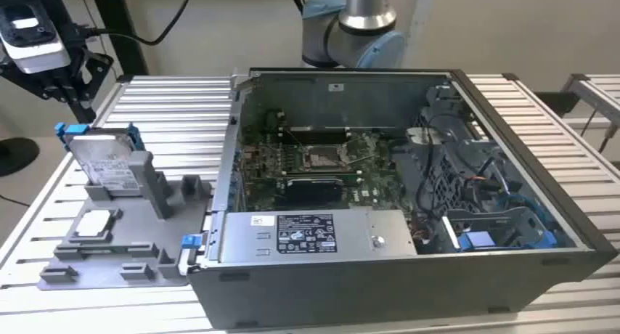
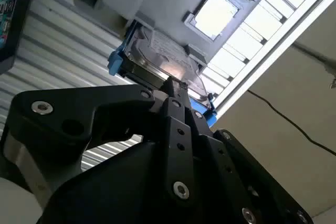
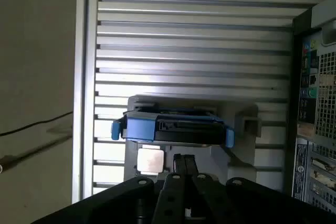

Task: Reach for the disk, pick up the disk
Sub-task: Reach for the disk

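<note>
Gripper (image 1: 64, 87) hovering over the disk (image 1: 107, 160), clear of it, with the fingers (image 3: 179, 165) pinched together and holding nothing. The disk stands on edge in the grey holder (image 1: 116, 254), near the bench (image 1: 174, 109) edge at the exterior view's left, beside the open computer case (image 1: 388, 276).

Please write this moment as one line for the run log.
phase: reach | disk: upright in grey holder | pincer: shut, empty, apart from disk | grasp: not yet
</note>
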Robot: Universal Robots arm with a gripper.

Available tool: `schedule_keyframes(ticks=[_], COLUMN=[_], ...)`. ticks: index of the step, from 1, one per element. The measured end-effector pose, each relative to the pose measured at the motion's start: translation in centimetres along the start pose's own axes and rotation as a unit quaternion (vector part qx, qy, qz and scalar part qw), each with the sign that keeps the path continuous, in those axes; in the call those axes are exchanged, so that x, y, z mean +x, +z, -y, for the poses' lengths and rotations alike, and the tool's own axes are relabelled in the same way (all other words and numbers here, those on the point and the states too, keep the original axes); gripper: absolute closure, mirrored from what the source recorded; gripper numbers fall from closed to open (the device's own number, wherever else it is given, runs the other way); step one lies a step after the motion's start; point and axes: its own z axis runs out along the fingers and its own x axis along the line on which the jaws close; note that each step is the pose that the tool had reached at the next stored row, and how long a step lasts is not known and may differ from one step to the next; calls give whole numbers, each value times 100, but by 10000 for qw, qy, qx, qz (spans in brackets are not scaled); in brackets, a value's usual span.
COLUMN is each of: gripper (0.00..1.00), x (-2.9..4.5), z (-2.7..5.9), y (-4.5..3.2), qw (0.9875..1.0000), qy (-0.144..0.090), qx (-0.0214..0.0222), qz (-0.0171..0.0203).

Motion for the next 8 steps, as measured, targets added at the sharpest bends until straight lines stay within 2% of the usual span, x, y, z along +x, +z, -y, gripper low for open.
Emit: schedule_keyframes(ticks=[8], gripper=[100], x=[0], z=[0], y=[0], qw=[10000], qy=[0], qx=[0], qz=[0])
